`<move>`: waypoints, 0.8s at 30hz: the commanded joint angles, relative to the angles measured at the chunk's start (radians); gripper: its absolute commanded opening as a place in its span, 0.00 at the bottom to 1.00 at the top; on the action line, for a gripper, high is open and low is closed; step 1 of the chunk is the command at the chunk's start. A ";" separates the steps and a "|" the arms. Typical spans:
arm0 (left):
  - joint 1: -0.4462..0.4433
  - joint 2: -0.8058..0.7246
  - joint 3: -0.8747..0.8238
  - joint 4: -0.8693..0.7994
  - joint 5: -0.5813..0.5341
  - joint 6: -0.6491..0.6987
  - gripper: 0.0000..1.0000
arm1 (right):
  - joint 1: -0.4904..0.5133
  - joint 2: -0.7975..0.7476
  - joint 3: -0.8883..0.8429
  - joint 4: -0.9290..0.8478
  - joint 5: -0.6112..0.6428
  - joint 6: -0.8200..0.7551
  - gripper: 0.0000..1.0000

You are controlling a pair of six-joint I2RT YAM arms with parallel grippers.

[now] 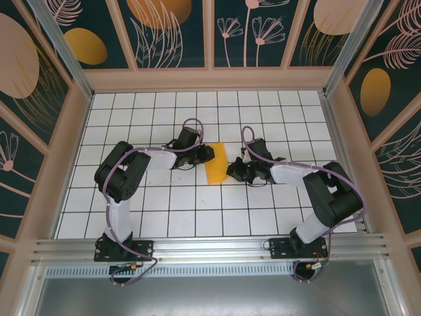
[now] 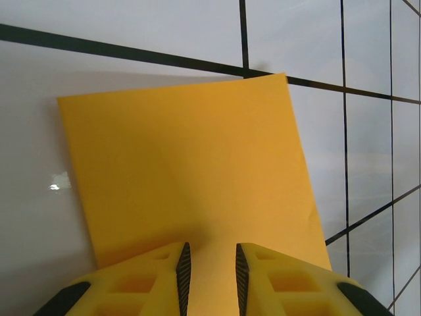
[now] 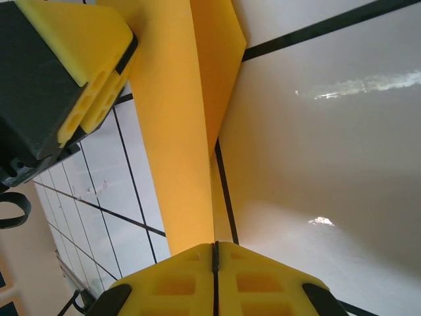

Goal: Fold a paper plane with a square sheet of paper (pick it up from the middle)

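Your white gridded worktop (image 1: 158, 210) carries the job at its middle, where the square sheet of paper (image 1: 216, 164) lies between the two arms, doubled over along one long crease. By my reading you are in the folding step, with the pickup behind you and no pointed nose formed yet. Your right claw (image 1: 234, 170), on the sheet's right side, is clenched on the paper where the crease line ends. Your left claw (image 1: 205, 154), on the left side, stands slightly parted, over the sheet's face, with no edge in the gap. Next, I judge, the left claw must close on the paper while the right holds steady. A tug from either claw may skew the crease or tear the paper.
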 commanded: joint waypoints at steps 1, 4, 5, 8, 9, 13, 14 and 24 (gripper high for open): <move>-0.005 0.018 0.006 -0.020 -0.017 0.019 0.27 | 0.011 -0.004 0.028 0.040 -0.024 0.028 0.06; -0.004 0.021 0.007 -0.022 -0.016 0.020 0.27 | 0.020 0.026 0.064 0.047 -0.024 0.039 0.05; -0.006 0.021 0.007 -0.022 -0.015 0.022 0.27 | 0.020 0.037 0.078 0.050 -0.024 0.042 0.05; -0.005 0.019 0.007 -0.024 -0.015 0.023 0.27 | 0.020 0.067 0.106 0.068 -0.021 0.062 0.05; -0.005 0.017 0.007 -0.024 -0.015 0.024 0.27 | 0.020 0.074 0.113 0.072 -0.016 0.068 0.05; -0.004 0.003 0.013 -0.026 -0.014 0.026 0.28 | 0.043 0.112 0.141 0.091 0.003 0.089 0.06; -0.005 -0.007 0.015 -0.027 -0.015 0.027 0.29 | 0.044 0.123 0.145 0.094 0.006 0.093 0.06; -0.002 -0.051 0.021 -0.052 -0.148 0.038 0.30 | 0.046 0.163 0.158 0.100 0.054 0.112 0.06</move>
